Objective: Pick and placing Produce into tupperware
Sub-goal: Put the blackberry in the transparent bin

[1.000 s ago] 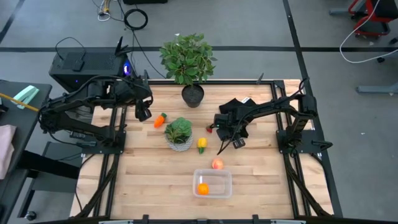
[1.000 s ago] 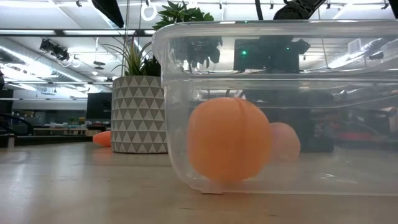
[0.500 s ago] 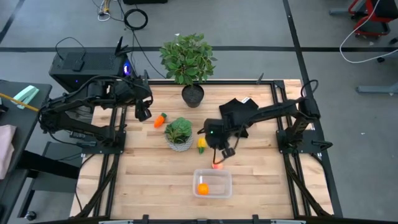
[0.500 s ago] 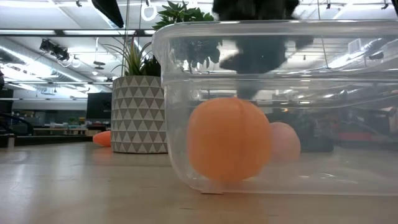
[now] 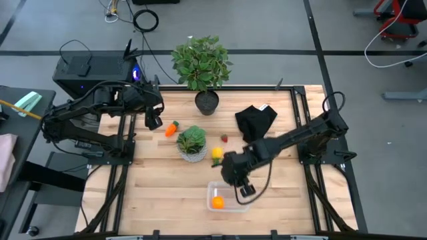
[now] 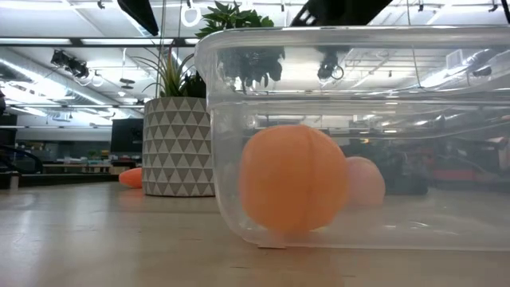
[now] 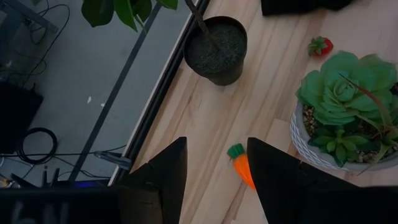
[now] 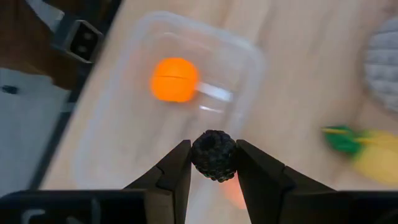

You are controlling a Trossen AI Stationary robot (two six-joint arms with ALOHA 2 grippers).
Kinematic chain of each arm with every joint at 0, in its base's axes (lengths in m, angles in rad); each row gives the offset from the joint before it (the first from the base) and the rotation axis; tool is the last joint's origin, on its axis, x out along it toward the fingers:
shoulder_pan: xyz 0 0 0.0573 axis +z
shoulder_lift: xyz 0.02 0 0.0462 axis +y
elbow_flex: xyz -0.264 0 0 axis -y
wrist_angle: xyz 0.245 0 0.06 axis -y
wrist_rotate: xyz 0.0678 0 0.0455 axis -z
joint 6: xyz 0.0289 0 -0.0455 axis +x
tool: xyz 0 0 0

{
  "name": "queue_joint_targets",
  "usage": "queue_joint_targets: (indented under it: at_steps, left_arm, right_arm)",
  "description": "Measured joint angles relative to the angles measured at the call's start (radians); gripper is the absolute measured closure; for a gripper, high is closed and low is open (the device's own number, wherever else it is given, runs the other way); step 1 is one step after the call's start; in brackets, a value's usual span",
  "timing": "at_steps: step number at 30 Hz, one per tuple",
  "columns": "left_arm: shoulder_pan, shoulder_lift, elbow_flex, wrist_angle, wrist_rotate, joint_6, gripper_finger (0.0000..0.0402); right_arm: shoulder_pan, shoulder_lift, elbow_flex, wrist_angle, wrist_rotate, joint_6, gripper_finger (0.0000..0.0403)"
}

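The clear tupperware (image 5: pixel 211 188) stands near the table's front edge with the orange ball (image 5: pixel 217 202) inside. My right gripper (image 5: pixel 245 191) is moving over its right end, shut on a small dark bumpy berry (image 8: pixel 213 155). The peach-coloured piece (image 6: pixel 365 182) lies on the table just behind the tupperware; my arm hides it in the high view. On the table lie the yellow piece (image 5: pixel 217 153), the red strawberry (image 5: pixel 225 139) and the carrot (image 5: pixel 173 128). My left gripper (image 5: pixel 154 122) hangs open above the carrot (image 7: pixel 244 172), touching nothing. My right gripper pinches the dark berry by its two opposite sides (image 8: pixel 198 157) between its two fingers. The fingers (image 8: pixel 177 171) slant down from the table's far right. The berry is lifted clear, above the tupperware (image 8: pixel 205 31).
A white pot with a leafy succulent (image 5: pixel 192 141) stands between the carrot and the yellow piece. A black pot with a tall plant (image 5: pixel 206 101) is at the far edge, and a black cloth (image 5: pixel 255 120) lies at the far right. Bare wood lies left of the tupperware.
My right gripper has swung from beside the black cloth toward the table's near edge and a little left, and is still moving over the tupperware's right end, with the dark berry kept between its fingers. The produce on the table has stayed put.
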Motion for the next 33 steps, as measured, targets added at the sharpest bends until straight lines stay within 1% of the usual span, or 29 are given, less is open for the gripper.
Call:
queue_joint_targets:
  at_steps: [8,13,16,25,33]
  left_arm:
    - [0.000,0.000,0.000,0.000,0.000,0.001,0.0227]
    - [0.000,0.000,0.000,0.000,0.000,-0.001,0.0226]
    - [-0.001,0.000,0.000,0.000,0.000,-0.001,0.0229]
    - [-0.001,0.000,0.000,0.000,0.000,0.000,0.0225]
    - [-0.001,0.000,0.000,0.000,0.000,0.000,0.0228]
  right_arm:
    - [0.148,0.000,0.000,0.004,0.075,0.158,0.0276]
    - [0.198,0.003,-0.001,0.047,0.089,0.219,0.0275]
    - [0.221,0.003,-0.019,0.073,0.121,0.249,0.0276]
    - [0.238,0.005,-0.134,0.138,0.128,0.331,0.0276]
    - [0.237,0.005,-0.157,0.215,0.120,0.339,0.0276]
